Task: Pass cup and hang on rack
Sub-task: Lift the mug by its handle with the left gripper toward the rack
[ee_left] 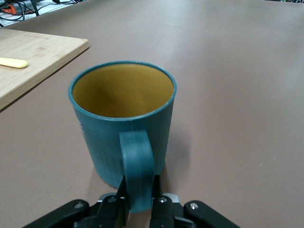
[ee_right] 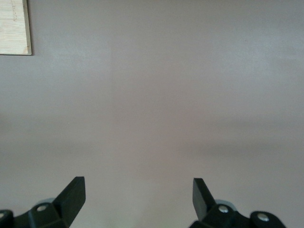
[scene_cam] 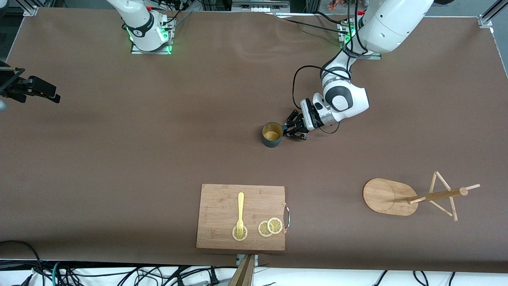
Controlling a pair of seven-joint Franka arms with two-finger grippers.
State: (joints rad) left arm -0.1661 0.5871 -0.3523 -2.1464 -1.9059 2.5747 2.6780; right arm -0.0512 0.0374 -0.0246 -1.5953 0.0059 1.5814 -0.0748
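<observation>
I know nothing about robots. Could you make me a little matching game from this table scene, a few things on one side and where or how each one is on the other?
Things:
1. cup
2. fork
3. rack
4. right gripper

States:
A. lying on the cutting board, tines on a lemon slice
B. open, holding nothing, over bare table
C. upright on the table, its handle pinched by the left gripper
D. standing at the left arm's end of the table, nothing on its pegs

Pairs: 1-C, 2-A, 3-D, 4-B
</observation>
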